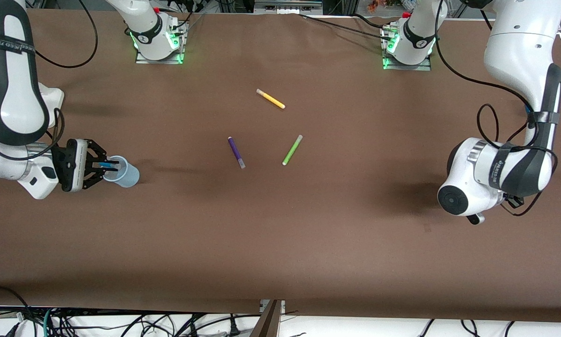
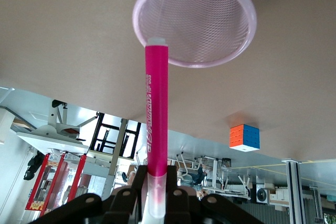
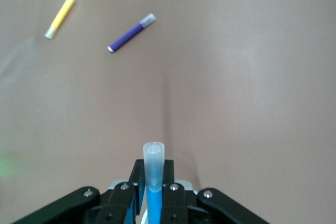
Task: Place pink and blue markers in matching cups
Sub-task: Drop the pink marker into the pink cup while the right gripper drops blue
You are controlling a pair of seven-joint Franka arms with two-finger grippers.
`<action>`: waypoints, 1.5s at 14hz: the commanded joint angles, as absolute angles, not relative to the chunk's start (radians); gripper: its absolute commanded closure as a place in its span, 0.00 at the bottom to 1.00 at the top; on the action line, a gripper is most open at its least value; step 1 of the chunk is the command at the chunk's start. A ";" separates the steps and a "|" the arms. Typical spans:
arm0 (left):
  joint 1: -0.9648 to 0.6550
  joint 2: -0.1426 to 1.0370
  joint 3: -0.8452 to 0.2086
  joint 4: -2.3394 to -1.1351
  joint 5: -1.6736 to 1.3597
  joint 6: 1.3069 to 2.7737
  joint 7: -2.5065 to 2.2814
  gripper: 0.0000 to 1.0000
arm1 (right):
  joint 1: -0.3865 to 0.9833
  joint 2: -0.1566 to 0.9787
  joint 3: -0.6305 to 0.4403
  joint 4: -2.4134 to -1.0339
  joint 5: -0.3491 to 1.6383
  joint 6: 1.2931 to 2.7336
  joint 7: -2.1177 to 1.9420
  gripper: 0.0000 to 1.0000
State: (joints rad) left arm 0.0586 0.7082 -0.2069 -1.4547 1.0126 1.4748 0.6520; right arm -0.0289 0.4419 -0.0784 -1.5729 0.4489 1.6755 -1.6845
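- Your right gripper (image 1: pixel 106 169) was at the right arm's end of the table, positioned over the mouth of the pale blue cup (image 1: pixel 126 173).
- Its fingers were clenched on the blue marker (image 3: pixel 153 182). In the right wrist view, the marker's pale translucent cap protruded past the fingertips.
- In the front view, the blue marker's (image 1: pixel 106 164) barrel lay across the blue cup's rim, between the fingers.
- Your left gripper (image 2: pixel 156 208) was at the left arm's end of the table. The front view showed only the arm's wrist body; the fingers were hidden beneath it.
- In the left wrist view, the left gripper was clenched on the capped end of the pink marker (image 2: pixel 156 124).
- The pink marker's free tip met the rim of the pale pink cup (image 2: pixel 195 22), at the edge of its mouth. You could not tell whether the tip touched the rim.
- The pink cup stood on the brown table (image 1: pixel 280 224).
- Three other pens lay near the table's middle, well apart from both cups: the yellow pen (image 1: pixel 270 98) nearest the bases, the purple pen (image 1: pixel 236 152), and the lime-green pen (image 1: pixel 292 150) beside it.
- A colour cube (image 2: pixel 244 137) sat on the table, past the pink cup in the left wrist view.
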 commanded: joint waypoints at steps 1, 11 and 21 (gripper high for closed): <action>0.046 0.715 -0.209 -1.471 1.046 1.451 0.663 1.00 | -0.077 0.483 -0.061 -1.572 0.537 1.646 -1.869 1.00; 0.028 0.758 -0.210 -1.456 1.077 1.454 0.669 0.00 | -0.176 0.575 -0.061 -1.572 0.629 1.577 -2.129 1.00; 0.049 0.519 -0.224 -1.186 0.431 1.408 0.513 0.00 | -0.172 0.552 -0.051 -1.393 0.528 1.511 -1.384 0.00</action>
